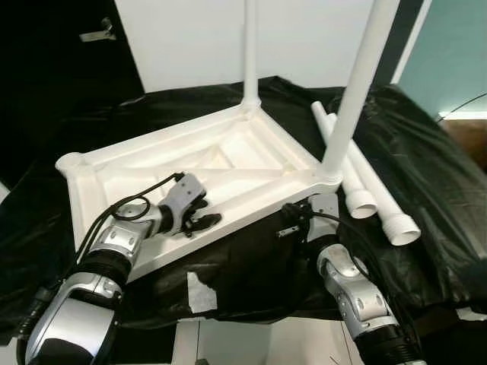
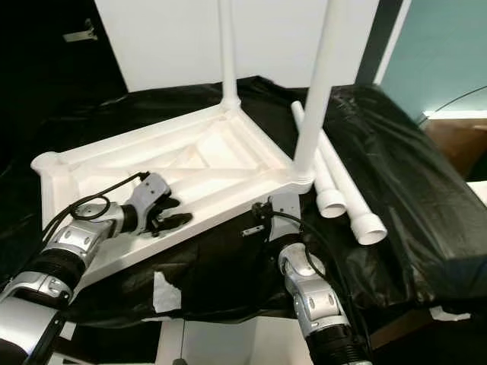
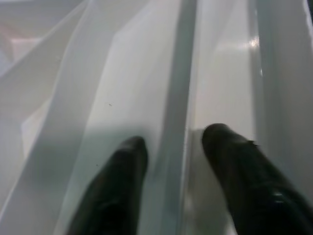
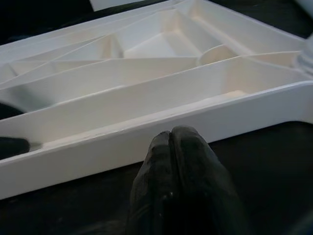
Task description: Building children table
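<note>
A rib of the tabletop (image 1: 190, 171) is straddled by the open left tool (image 1: 199, 217); the right tool (image 4: 178, 147) is clenched empty just below its edge. The plastic is judged light, stiff, slippery; best held by ribs.

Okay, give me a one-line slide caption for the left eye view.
Left gripper rests inside the upturned white tabletop; two legs fitted, two spare legs alongside.

Head views are bright and mostly sharp, the white tabletop (image 1: 190, 171) well lit against a black cover (image 1: 426, 175) with soft sheen. Upper left stays dark. The left wrist view is blurred, with glare at upper right and 2 out-of-focus fingers (image 3: 117, 191).
</note>
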You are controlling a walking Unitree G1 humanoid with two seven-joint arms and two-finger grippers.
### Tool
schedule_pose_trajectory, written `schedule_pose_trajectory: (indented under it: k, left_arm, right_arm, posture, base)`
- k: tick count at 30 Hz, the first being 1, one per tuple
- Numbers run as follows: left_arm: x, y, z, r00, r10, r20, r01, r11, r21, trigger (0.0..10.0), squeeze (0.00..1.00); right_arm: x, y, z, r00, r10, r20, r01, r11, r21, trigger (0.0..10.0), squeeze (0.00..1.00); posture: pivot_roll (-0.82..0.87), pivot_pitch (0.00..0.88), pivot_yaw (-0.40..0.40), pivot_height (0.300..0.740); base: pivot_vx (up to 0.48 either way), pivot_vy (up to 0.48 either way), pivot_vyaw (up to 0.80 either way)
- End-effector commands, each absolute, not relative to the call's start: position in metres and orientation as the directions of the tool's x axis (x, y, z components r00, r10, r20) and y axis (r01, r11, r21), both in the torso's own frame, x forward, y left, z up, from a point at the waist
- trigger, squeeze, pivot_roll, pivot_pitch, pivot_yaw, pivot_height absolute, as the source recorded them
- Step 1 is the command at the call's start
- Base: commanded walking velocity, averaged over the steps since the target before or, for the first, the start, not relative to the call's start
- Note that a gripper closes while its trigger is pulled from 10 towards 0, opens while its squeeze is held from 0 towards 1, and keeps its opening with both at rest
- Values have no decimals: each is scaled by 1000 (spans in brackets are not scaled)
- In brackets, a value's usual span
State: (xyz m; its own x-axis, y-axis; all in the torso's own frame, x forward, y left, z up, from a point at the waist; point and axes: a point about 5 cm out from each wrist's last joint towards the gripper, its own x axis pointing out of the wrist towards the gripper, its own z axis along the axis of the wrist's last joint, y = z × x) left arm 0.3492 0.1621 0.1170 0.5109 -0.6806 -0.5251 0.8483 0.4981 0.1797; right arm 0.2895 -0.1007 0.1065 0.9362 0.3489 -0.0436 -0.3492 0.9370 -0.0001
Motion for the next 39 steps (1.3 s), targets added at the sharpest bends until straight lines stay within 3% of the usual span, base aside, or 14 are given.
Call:
schedule_pose_trajectory:
  k: [1,3,9,18,28,39]
  left_arm:
    - [343,165,100,504,-648,-571,836,532,135,0,0]
    - [339,156,101,441,-715,-543,877,470,94,0,0]
    - [334,149,100,399,-744,-536,904,419,90,0,0]
    - [334,142,99,375,-756,-536,914,397,80,0,0]
    - [332,142,98,373,-757,-536,916,394,82,0,0]
    - [320,132,95,284,-817,-502,951,307,39,0,0]
  right_arm:
    - [290,-101,107,939,339,-50,-339,941,13,10000,0]
    - [290,-100,107,940,339,-49,-339,941,14,10000,0]
    - [291,-99,105,935,347,-73,-347,938,21,10000,0]
    - [304,-117,91,931,295,-216,-301,953,5,10000,0]
    - [312,-130,94,942,251,-225,-255,967,9,10000,0]
    - [341,-137,109,946,269,-183,-296,945,-141,10000,0]
  posture:
    - [-129,0,53,740]
    - [-129,0,53,740]
    - [-115,0,51,740]
    - [-106,0,52,740]
    - [-93,0,48,740]
    - [-88,0,45,740]
  base:
    - [0,0,0]
    - [0,0,0]
    - [0,0,0]
    - [0,0,0]
    - [0,0,0]
    - [0,0,0]
